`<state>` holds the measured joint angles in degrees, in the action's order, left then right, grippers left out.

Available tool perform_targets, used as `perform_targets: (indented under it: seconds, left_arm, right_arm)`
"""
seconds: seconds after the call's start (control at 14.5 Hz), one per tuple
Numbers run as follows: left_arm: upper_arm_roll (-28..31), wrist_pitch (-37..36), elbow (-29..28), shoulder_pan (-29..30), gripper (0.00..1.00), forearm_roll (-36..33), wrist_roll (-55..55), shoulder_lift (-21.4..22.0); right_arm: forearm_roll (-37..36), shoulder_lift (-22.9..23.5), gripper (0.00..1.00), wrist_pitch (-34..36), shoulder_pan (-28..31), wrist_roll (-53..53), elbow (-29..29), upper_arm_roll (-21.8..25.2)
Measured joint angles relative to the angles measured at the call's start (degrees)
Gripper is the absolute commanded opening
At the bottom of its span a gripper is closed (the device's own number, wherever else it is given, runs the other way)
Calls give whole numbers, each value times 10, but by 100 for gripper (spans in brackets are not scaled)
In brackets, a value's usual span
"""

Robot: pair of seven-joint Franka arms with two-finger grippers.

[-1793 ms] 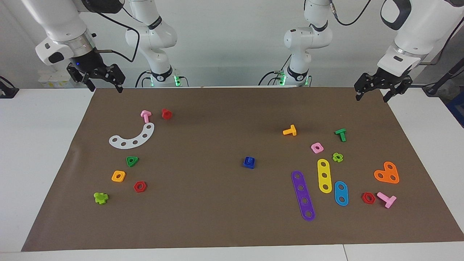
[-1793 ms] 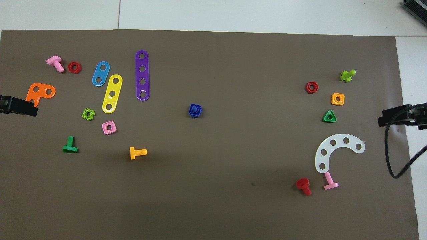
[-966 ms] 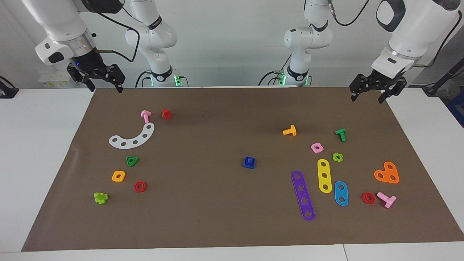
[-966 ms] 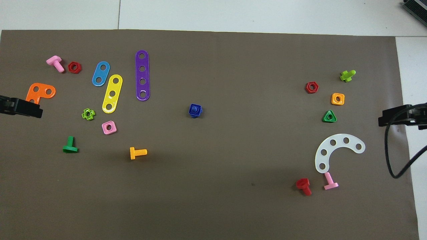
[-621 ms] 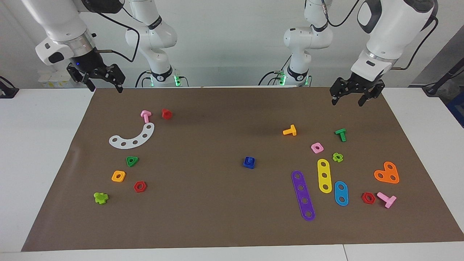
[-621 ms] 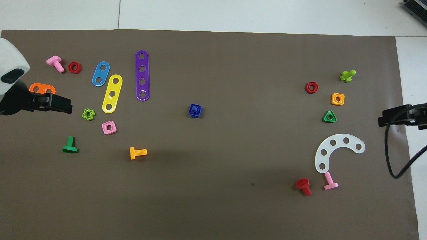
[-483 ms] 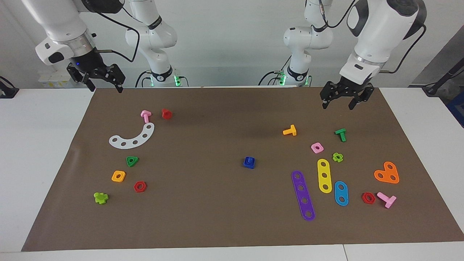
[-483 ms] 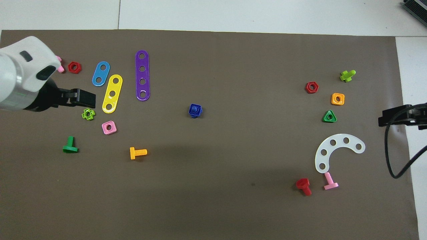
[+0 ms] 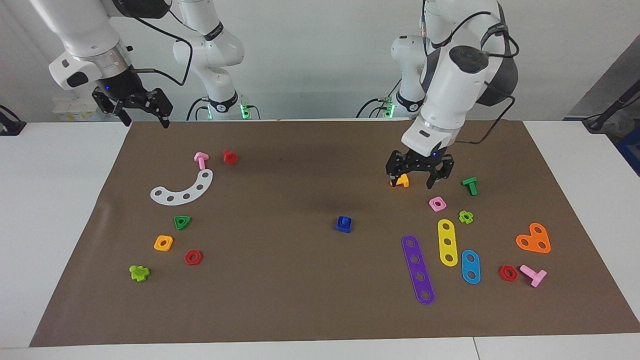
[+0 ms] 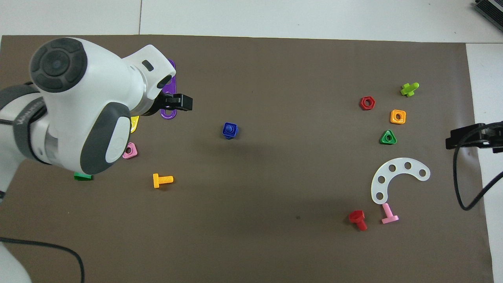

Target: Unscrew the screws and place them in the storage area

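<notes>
The left pincer [image 9: 416,178], spread and empty, hangs right of centre in the facing view, above the orange bolt [image 9: 401,181]. The dark-blue screw [image 9: 343,223] sits mid-frame on the mat. The right pincer [image 9: 145,119], also spread, waits upper left.

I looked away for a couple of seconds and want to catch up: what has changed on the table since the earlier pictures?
Only the left arm moved: its left gripper swung in from the mat's edge toward the middle and lower, and is now raised over the mat, open and empty, short of the dark-blue screw. Nothing was grasped or released. The right gripper waits open at its own end, and the screw and the storage area's white curved strip lie unmoved.
</notes>
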<state>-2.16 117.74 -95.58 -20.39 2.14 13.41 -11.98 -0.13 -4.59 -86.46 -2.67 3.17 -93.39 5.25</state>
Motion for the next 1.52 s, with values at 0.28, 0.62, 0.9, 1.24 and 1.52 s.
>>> perform_targets:
  seconds: [0.28,0.62,0.9,1.24,1.52]
  left_arm:
    - [0,68,-1,-37,97,0,0,-64]
    - [0,135,-1,-90,95,0,2,-139]
    - [1,156,-9,-108,94,-14,0,-160]
    - [1,200,-54,-120,89,-23,-4,-161]
    - [2,206,-60,-122,80,-23,-6,-161]
  right_arm:
    - [0,0,100,0,0,0,0,0]
    - [0,0,100,0,0,0,0,0]
    - [0,0,100,0,0,0,0,0]
    - [0,0,100,0,0,0,0,0]
    - [0,0,100,0,0,0,0,0]
